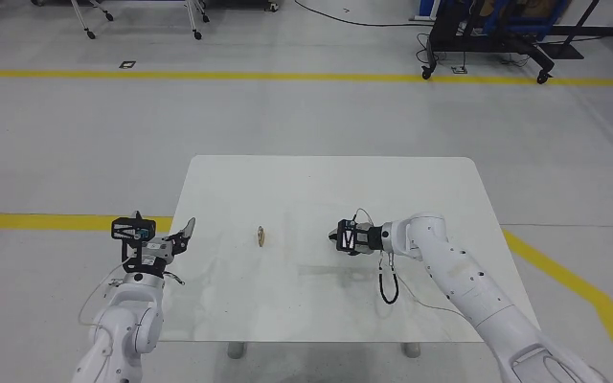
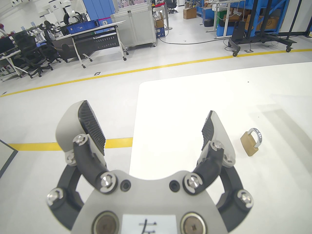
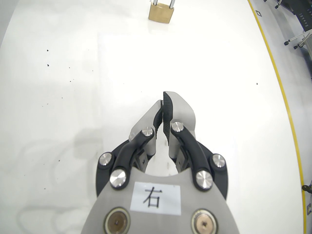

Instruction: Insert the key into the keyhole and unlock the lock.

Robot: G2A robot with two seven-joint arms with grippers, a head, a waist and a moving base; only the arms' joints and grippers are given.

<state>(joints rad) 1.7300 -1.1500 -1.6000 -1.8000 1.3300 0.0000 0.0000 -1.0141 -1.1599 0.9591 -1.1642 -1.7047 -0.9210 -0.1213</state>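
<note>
A brass padlock [image 1: 261,236] with a silver shackle stands on the white table [image 1: 335,182], left of its middle. In the left wrist view the padlock [image 2: 251,142] stands upright, beyond and to one side of my left gripper [image 2: 148,118]. That gripper [image 1: 163,228] hangs open over the table's left edge. My right gripper [image 1: 337,235] is low over the table to the right of the padlock and points at it. Its pads are pressed together [image 3: 162,98], with the padlock [image 3: 162,10] straight ahead, shackle pointing up.
The tabletop [image 3: 73,74] carries small dark specks. A black cable loop [image 1: 387,280] hangs from the right arm over the table. Yellow floor lines [image 1: 57,221] run past the table, and wheeled racks [image 1: 479,38] stand far behind.
</note>
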